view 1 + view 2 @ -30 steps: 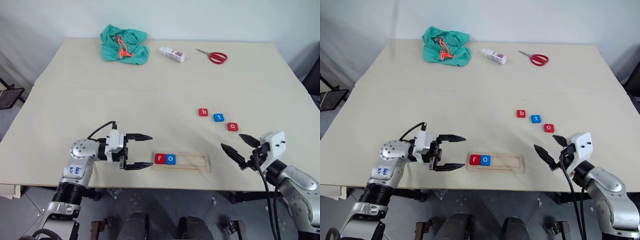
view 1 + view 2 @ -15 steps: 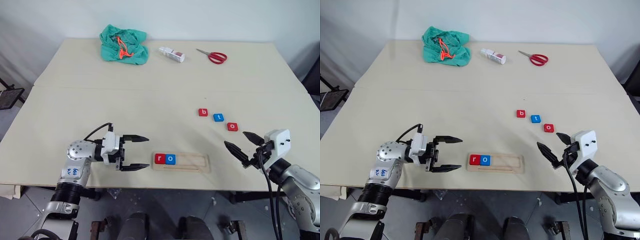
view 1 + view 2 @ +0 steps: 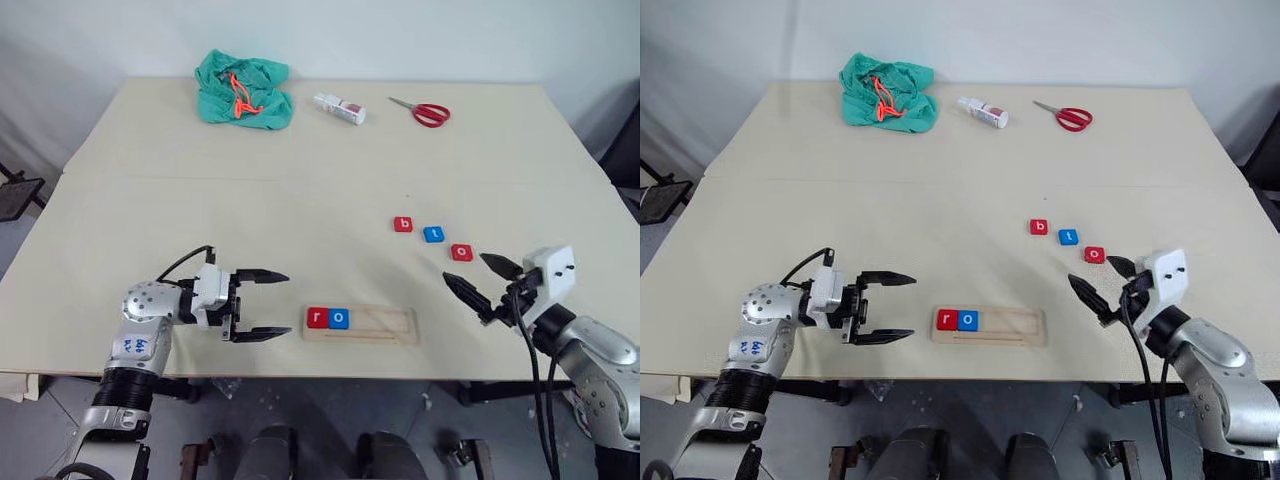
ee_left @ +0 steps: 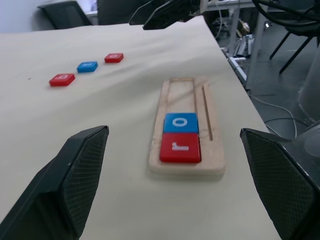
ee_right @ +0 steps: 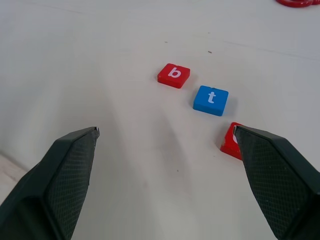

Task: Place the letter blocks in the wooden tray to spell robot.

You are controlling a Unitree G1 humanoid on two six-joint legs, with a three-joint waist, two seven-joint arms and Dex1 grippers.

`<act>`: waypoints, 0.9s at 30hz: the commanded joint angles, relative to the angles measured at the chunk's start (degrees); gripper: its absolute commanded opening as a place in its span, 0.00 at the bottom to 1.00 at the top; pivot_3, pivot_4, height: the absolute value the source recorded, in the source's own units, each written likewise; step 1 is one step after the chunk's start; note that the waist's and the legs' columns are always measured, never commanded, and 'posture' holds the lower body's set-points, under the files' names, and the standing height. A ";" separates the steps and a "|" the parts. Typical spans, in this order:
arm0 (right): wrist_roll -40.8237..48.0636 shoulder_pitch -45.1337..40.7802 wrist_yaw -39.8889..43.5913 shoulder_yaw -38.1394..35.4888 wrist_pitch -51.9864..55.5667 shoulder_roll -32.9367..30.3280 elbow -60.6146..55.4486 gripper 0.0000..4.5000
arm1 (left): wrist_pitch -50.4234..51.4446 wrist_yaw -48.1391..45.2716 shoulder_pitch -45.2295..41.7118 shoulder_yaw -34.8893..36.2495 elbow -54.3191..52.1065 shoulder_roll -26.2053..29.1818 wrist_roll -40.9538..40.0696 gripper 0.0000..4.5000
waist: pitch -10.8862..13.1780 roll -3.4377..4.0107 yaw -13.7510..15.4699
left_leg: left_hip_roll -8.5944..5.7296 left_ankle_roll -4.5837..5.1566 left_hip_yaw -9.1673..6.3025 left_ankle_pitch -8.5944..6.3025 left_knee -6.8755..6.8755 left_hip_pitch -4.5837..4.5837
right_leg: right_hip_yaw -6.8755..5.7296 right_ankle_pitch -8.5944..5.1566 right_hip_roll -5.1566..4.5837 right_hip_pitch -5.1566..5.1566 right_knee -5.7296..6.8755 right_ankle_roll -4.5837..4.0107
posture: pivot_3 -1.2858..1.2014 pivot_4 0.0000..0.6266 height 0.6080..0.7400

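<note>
Pale wood forms the tray we see at the lower centre of the head view, near the desk's front edge, with a red r tile and a blue o tile touching at its left end. Up and to the right lie a red b tile, a blue t tile and a red o tile in a slanting row. Our left hand hovers wide open just left of the tray; our right hand, also wide open and empty, sits just below the red o. Green cloth, a small bottle and red scissors line the top.

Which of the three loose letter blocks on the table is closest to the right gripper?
The red o block, last in the diagonal row; the blue t block and red b block lie farther from the right gripper.
</note>
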 commanded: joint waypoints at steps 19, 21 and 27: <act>-14.48 -37.21 -14.16 15.29 0.65 13.04 34.60 1.00 | -2.67 2.18 13.16 4.90 -10.86 3.29 -3.39 0.99 | 0.03 0.05 -2.10 | -0.12 0.03 -0.10 -0.02 -0.11 -0.09 | 0.02 0.00 -0.12 -0.28 0.31 0.00 | 0.52 0.24 1.00; -15.39 -38.27 -13.40 15.61 -1.50 13.68 37.33 1.00 | -2.50 2.94 13.95 4.89 -11.85 3.26 -3.40 0.99 | 0.03 0.05 -2.18 | -0.13 0.03 -0.11 -0.02 -0.12 -0.10 | 0.02 0.00 -0.13 -0.29 0.32 0.00 | 0.52 0.24 1.00; -18.01 -41.05 -14.43 15.47 -4.25 15.41 44.20 1.00 | -2.14 4.83 15.76 5.08 -13.85 3.55 -3.46 0.99 | 0.03 0.07 -2.76 | -0.12 0.02 -0.11 -0.02 -0.13 -0.09 | 0.02 0.00 -0.12 -0.30 0.31 0.00 | 0.52 0.24 1.00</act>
